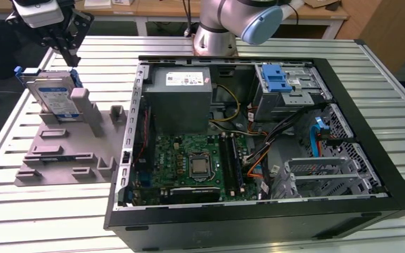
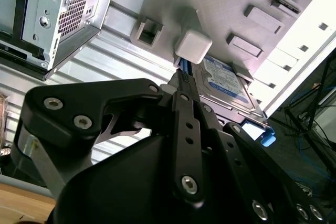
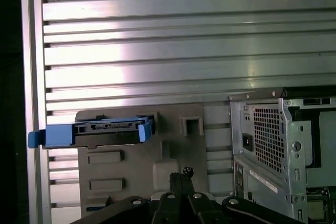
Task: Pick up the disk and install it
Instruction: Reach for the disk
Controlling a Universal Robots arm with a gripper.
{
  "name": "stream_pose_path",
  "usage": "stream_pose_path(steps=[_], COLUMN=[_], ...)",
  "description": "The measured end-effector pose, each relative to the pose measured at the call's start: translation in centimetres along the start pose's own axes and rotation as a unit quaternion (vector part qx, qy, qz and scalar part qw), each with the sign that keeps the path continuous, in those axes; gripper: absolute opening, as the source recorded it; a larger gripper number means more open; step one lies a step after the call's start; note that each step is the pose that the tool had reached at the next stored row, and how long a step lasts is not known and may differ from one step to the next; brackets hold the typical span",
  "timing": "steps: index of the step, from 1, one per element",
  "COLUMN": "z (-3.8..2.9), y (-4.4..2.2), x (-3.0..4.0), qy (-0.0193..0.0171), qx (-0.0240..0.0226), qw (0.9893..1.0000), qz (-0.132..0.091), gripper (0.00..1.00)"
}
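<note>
The disk (image 1: 53, 95) stands on edge in a slot of the grey holder (image 1: 61, 158) at the exterior view's left; it is silver with a white-and-blue label and a blue carrier. My gripper (image 1: 71, 57) hangs just above and slightly behind the disk's top edge, apart from it. In both wrist views the two black fingers meet at the tips, shut with nothing between them. The second wrist view looks past the gripper (image 2: 182, 80) to the disk (image 2: 226, 80). The first wrist view has the gripper (image 3: 181, 174) off to one side of the disk (image 3: 97, 132).
An open computer case (image 1: 259, 211) lies on the slatted metal table (image 1: 40, 221), to the exterior view's right of the holder. Inside are a grey power supply (image 1: 181, 100), a motherboard (image 1: 195, 163) and a drive bay with a blue latch (image 1: 276, 79). The arm's base (image 1: 217, 37) stands behind the case.
</note>
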State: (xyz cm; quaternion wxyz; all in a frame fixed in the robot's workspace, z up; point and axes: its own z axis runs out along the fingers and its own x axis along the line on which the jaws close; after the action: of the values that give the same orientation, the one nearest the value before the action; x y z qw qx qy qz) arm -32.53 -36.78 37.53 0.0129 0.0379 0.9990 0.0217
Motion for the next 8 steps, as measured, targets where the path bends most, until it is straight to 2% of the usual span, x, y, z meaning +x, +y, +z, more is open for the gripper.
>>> stream_pose_path(steps=[8], z=[0.00], y=[0.04], x=[0.00], qy=[0.0000], qx=[0.0000], qw=[1.0000], qz=[0.000], gripper=[0.11])
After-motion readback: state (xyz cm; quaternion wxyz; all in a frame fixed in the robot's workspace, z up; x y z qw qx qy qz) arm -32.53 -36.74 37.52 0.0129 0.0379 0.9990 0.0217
